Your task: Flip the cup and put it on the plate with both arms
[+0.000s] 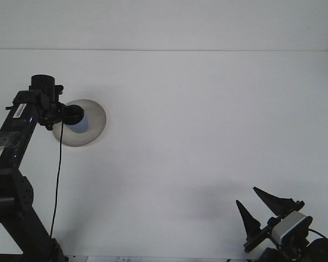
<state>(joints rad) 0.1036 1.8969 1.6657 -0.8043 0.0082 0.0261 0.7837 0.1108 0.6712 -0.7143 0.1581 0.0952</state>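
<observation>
A grey round plate (94, 126) lies on the white table at the left. Just above its left half is a light blue cup (80, 123), standing upright. My left gripper (70, 115) reaches in from the left and is shut on the cup; its fingers merge with the cup's dark top. At the bottom right, far from the plate, my right gripper (246, 195) stands open with nothing between its black pointed fingers.
The left arm (13, 142) rises along the left edge with a black cable (57, 180) hanging from its wrist. The white table's (197, 125) far edge runs across the top of the view.
</observation>
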